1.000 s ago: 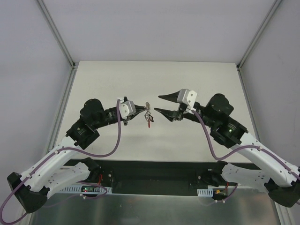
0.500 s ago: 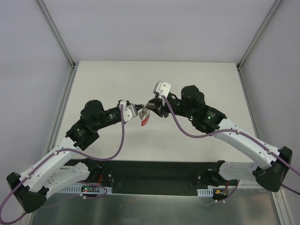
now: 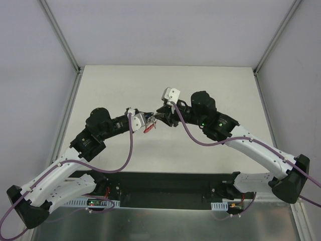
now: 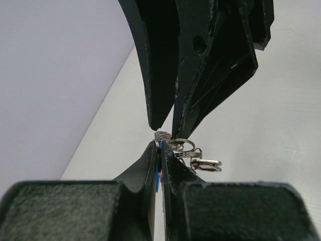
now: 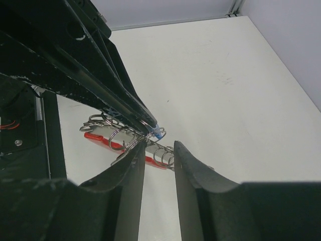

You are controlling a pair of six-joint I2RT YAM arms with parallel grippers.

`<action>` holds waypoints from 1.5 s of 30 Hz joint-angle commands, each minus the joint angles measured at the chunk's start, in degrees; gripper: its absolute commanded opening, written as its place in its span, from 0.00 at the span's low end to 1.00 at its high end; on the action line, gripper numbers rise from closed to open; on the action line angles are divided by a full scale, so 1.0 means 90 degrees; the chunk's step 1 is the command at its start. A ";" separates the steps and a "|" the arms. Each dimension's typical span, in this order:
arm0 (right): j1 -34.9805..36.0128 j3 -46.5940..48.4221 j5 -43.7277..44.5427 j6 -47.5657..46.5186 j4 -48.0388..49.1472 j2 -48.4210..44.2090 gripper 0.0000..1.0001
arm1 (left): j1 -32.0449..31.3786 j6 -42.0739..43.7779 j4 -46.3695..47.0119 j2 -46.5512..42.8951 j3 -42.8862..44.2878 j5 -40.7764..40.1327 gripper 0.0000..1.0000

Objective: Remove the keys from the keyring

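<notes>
1. Red plastic marks the keyring [image 3: 148, 128]. Its flat tag hangs just under the thin wire ring, in the air above the middle of the tabletop [image 3: 210, 85] and not resting on it.
2. The keys [image 4: 204, 163] are still threaded on that wire. In the left wrist view they are a small silvery cluster just right of the pinch point, and none has come off.
3. The left hand [image 3: 150, 122] is clenched on the keyring, its fingertips pressed together over the wire, holding it up from the left.
4. The change is on the right. A second ago the right hand [image 3: 157, 118] hung a little off to the right with its fingers spread wide. It has now swung in tip to tip with the left hand and narrowed them.
5. In the right wrist view those fingers [image 5: 131, 165] stand a little apart with the wire coils between them. Whether they already bite on a key or the ring, I cannot tell.
6. The approach looks finished and the separating step seems about to start. It calls for a firm hold on one key, worked round the coil against a steady left hand. The parts are tiny, so a slip is likely, or the bunch may be tugged out of the left pinch.
</notes>
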 commanded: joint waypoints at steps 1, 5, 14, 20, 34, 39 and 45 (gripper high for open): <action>0.0080 0.0248 -0.0244 0.0204 0.0285 0.0098 0.33 | -0.0052 0.0053 0.0274 -0.0072 0.0032 0.0044 0.00; 0.0129 0.0258 -0.0088 0.0243 0.0285 0.0157 0.33 | -0.0052 0.0044 0.0274 -0.0091 0.0031 0.0035 0.00; 0.0256 0.0336 0.0194 0.0302 0.0479 0.0284 0.36 | -0.0062 0.0024 0.0274 -0.0082 0.0022 0.0015 0.00; 0.0295 0.0355 0.0595 0.0224 0.0646 0.0343 0.20 | -0.0062 0.0005 0.0274 -0.0111 0.0012 0.0015 0.00; 0.0305 -0.0230 0.1132 -0.0255 0.1007 -0.0174 0.01 | -0.0052 -0.0347 0.0196 -0.0033 0.0012 -0.0453 0.00; 0.0276 -0.0718 0.1240 -0.0401 0.1359 -0.0594 0.01 | 0.0026 -0.0824 0.0079 -0.0013 0.0109 -0.0337 0.00; 0.0207 -0.1226 0.0967 -0.0577 0.1955 -0.0936 0.01 | 0.0436 -0.1771 -0.0048 0.0065 0.0236 0.0422 0.00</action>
